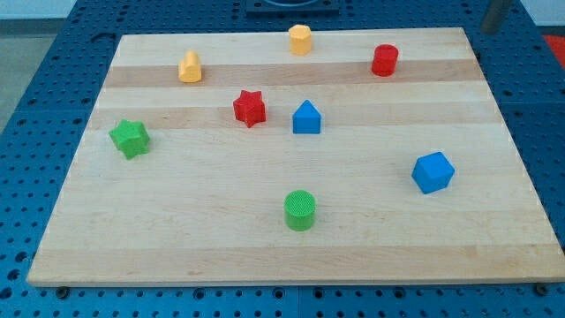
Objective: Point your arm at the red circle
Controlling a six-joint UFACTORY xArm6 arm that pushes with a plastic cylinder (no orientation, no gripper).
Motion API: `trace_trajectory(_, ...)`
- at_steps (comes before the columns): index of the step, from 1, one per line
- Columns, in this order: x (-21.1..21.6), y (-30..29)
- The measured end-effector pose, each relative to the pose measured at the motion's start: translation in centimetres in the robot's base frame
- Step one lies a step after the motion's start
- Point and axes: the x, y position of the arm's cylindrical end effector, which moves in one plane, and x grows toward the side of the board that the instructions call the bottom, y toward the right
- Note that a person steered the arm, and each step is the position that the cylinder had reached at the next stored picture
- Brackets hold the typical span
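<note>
The red circle, a short red cylinder, stands on the wooden board near the view's top right. A dark rod comes in at the view's top right corner, and my tip sits just beyond the board's top right corner. The tip is to the right of the red circle and a little above it, well apart from it. A red star sits left of the board's middle, far from the tip.
A yellow hexagonal block stands at the top middle and another yellow block at the top left. A blue house-shaped block is beside the red star. A green star, a green cylinder and a blue cube lie lower down.
</note>
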Motion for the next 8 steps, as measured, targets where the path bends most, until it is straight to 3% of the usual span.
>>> trace_trajectory(2,0.3,0.9)
trace_trajectory(3,2.5,0.9)
trace_trajectory(4,8.3,-0.7)
trace_trajectory(5,11.0,-2.3)
trace_trajectory(8,10.2,-14.1)
